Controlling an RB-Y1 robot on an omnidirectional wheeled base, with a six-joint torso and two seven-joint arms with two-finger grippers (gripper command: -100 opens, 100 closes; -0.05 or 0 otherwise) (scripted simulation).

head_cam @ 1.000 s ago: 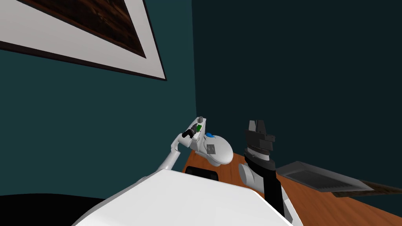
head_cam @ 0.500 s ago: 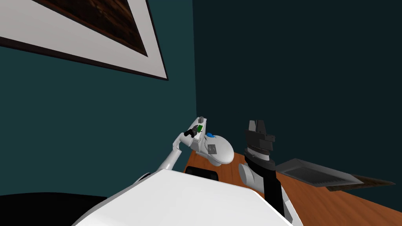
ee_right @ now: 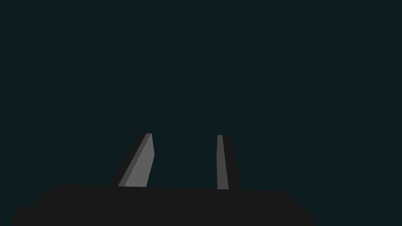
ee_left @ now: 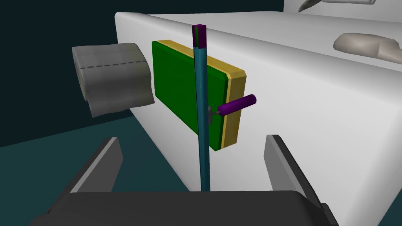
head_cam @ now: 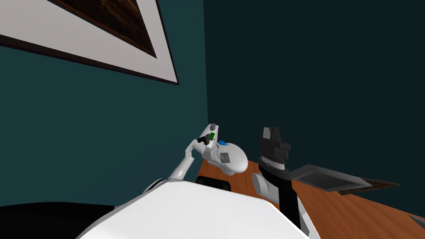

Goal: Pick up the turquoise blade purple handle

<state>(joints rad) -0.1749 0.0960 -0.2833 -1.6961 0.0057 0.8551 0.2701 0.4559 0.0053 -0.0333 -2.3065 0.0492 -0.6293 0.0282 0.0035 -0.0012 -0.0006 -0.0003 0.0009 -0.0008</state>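
The tool has a long thin turquoise blade (ee_left: pixel 202 117) with a purple tip, and a short purple handle (ee_left: pixel 237 104) sticks out sideways from its middle. It lies on the white toilet tank's top (ee_left: pixel 314 102), across a green and yellow sponge (ee_left: pixel 176 84). My left gripper (ee_left: pixel 193 139) is open, one finger on each side of the blade, which runs down to the gripper's body. In the head view the left gripper (head_cam: pixel 202 140) is at the tank (head_cam: pixel 211 150), by the sponge (head_cam: pixel 211 135). My right gripper (head_cam: pixel 271 132) is raised beside the toilet, open and holding nothing.
A grey paper roll (ee_left: pixel 112 76) stands at the tank's end beside the sponge. The white toilet lid (head_cam: pixel 233 159) has a blue object (head_cam: pixel 222 143) behind it. A grey panel is raised above the wooden floor to the right. Teal walls meet just behind the tank.
The head view has swung a little, so the panel sits further left in it. My left hand has edged slightly toward the tank. The right arm has held still.
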